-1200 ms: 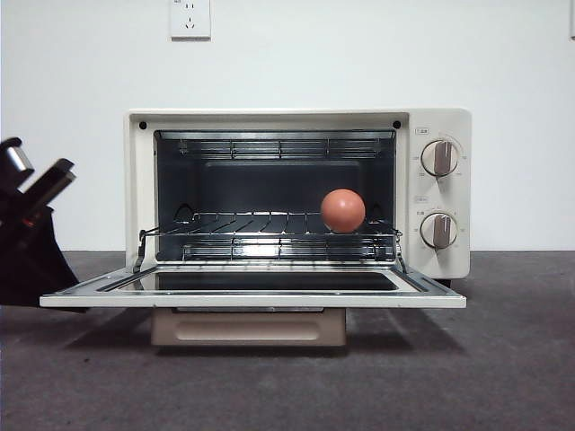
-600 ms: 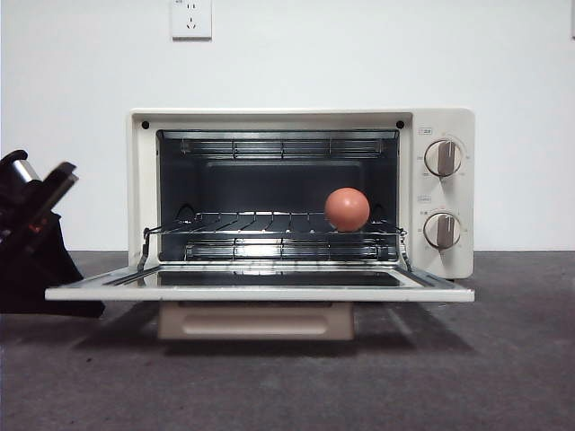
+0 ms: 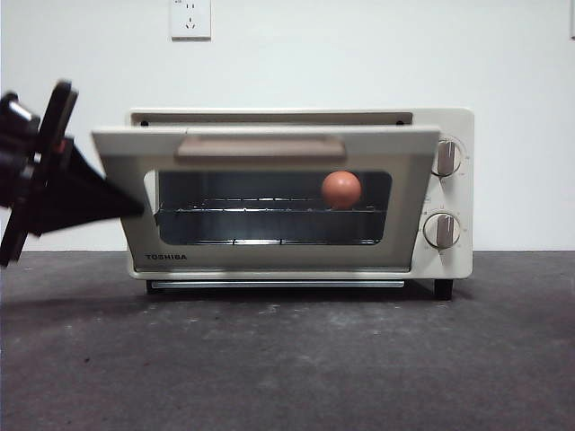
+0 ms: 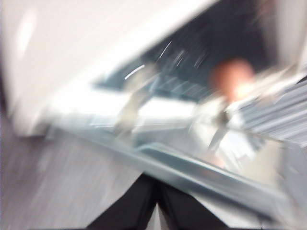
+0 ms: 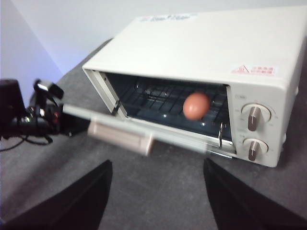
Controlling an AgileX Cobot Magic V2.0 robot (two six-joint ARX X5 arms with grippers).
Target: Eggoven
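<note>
Egg (image 3: 341,189) sits on the wire rack (image 3: 269,212) inside the oven (image 3: 449,193), toward the dial side, seen through the door glass in the front view. Also visible in the right wrist view (image 5: 196,106), and as an orange blur in the left wrist view (image 4: 231,80).

Door (image 3: 269,260) is tilted, partly raised, not flush with the oven front; its bar handle (image 3: 260,148) is at the upper edge. Two dials (image 3: 445,157) are stacked on the panel beside the door.

Left pincer (image 3: 135,208) is at the door's edge on the side away from the dials, its dark tip touching the door frame. Left wrist view is heavily blurred; the two jaws appear pressed together.

Right pincer (image 5: 158,191) hangs well apart from the oven, above the dark bench (image 3: 287,359), jaws spread, gripping nothing.

Wall socket (image 3: 190,18) above the oven.
</note>
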